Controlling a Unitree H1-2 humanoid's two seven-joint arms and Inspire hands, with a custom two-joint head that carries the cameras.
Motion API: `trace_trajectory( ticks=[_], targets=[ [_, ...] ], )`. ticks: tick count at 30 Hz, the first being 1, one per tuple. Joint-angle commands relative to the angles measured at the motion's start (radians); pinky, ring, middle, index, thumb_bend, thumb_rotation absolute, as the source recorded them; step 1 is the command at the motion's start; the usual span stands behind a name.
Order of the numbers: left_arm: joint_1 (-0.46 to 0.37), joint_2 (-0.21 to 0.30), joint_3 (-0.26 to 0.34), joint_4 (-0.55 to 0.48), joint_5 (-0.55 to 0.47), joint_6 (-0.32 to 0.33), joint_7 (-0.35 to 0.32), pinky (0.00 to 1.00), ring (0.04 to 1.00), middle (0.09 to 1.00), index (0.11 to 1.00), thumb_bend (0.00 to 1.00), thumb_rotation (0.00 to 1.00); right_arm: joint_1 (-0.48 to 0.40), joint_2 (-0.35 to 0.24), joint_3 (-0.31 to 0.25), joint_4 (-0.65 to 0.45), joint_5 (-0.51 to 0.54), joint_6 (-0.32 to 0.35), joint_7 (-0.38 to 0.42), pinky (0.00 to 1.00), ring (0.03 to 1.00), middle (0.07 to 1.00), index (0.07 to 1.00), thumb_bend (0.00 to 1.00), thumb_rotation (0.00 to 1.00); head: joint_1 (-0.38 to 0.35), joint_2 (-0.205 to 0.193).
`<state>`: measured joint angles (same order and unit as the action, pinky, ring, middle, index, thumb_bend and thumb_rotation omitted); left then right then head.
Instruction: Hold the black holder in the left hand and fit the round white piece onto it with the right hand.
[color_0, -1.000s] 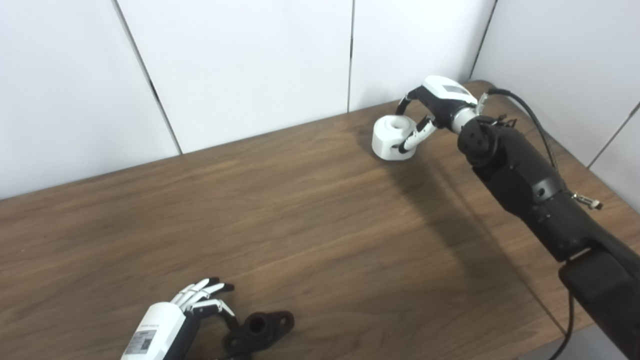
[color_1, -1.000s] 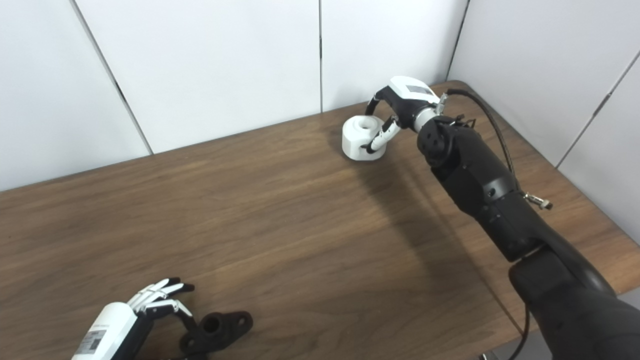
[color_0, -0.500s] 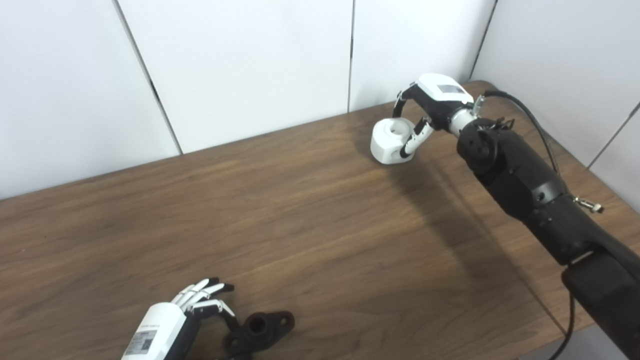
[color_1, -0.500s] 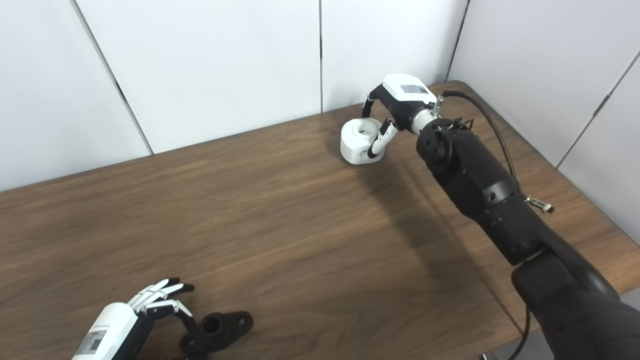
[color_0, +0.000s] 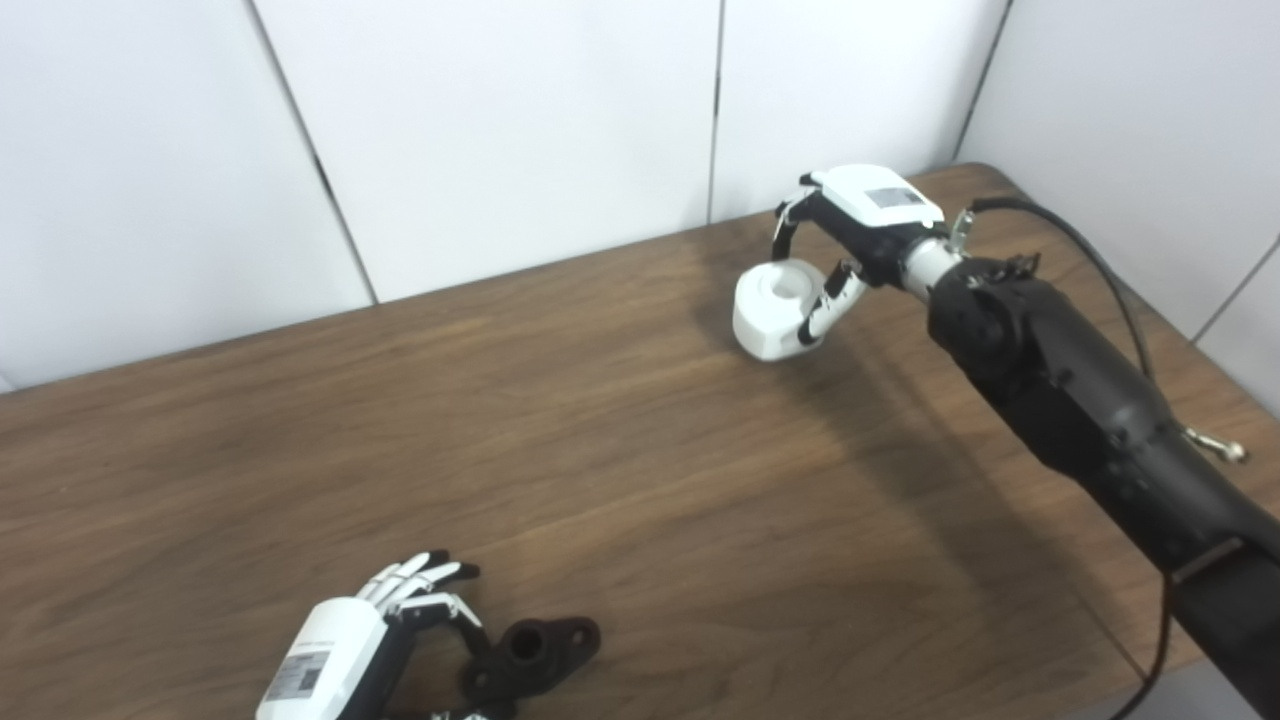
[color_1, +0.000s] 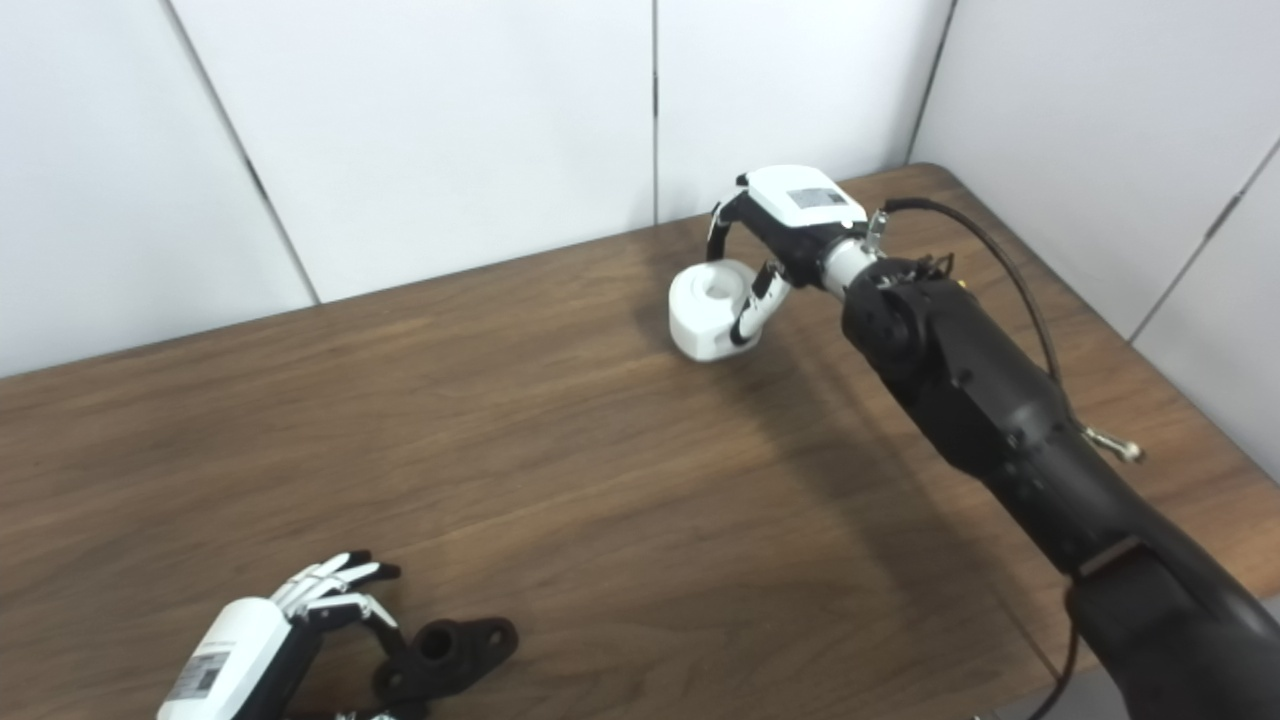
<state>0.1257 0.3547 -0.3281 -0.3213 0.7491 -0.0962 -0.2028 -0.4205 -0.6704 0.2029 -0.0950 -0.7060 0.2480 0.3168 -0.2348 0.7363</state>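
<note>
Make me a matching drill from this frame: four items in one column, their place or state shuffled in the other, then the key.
1 round white piece
2 black holder
3 left hand
4 right hand

A held near the table's near edge
B fingers closed on the black holder
C wrapped around the white piece
D gripped, at the far right of the table

Pairs: 1-D, 2-A, 3-B, 4-C

The round white piece (color_0: 775, 310) is a squat, thick-walled cylinder with a round hole in its top face, tilted a little and raised just above the wooden table (color_0: 620, 450) near its far right corner (whether its lower edge touches the wood cannot be told). The black holder (color_0: 530, 655) is a short upright tube on a flat base with holed ears, held in the left hand near the table's near edge, well apart from the white piece.
</note>
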Motion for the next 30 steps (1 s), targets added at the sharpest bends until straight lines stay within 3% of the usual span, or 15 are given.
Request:
trace_trajectory(
  ticks=[1,6,18,22,30],
  targets=[
    [0.024,-0.006,-0.024,0.007,0.034,0.046,-0.062,0.89,0.907,0.832,0.487,0.52,0.06,-0.018,-0.019,-0.035,-0.095,-0.009,0.016,0.011,0.90,0.947,0.822,0.485,0.52,0.13,0.007,0.001],
    [0.018,-0.034,-0.046,-0.003,0.067,0.082,-0.079,0.90,0.910,0.833,0.487,0.52,0.06,0.020,-0.008,-0.047,-0.230,-0.001,0.024,0.063,0.89,0.953,0.824,0.485,0.52,0.13,0.110,0.014],
    [-0.006,-0.088,-0.093,-0.024,0.121,0.148,-0.100,0.91,0.910,0.831,0.487,0.52,0.05,0.052,0.054,-0.050,-0.451,0.036,0.055,0.217,0.88,0.976,0.825,0.485,0.52,0.13,0.245,0.077],
    [-0.015,-0.100,-0.101,-0.030,0.134,0.167,-0.113,0.92,0.911,0.832,0.487,0.52,0.05,0.051,0.082,-0.048,-0.514,0.052,0.077,0.264,0.81,0.968,0.825,0.484,0.52,0.13,0.258,0.097],
    [-0.035,-0.098,-0.095,-0.035,0.125,0.181,-0.133,0.92,0.914,0.832,0.487,0.52,0.05,0.039,0.140,-0.020,-0.596,0.045,0.097,0.342,0.79,0.965,0.825,0.483,0.52,0.13,0.236,0.141]
  ],
)
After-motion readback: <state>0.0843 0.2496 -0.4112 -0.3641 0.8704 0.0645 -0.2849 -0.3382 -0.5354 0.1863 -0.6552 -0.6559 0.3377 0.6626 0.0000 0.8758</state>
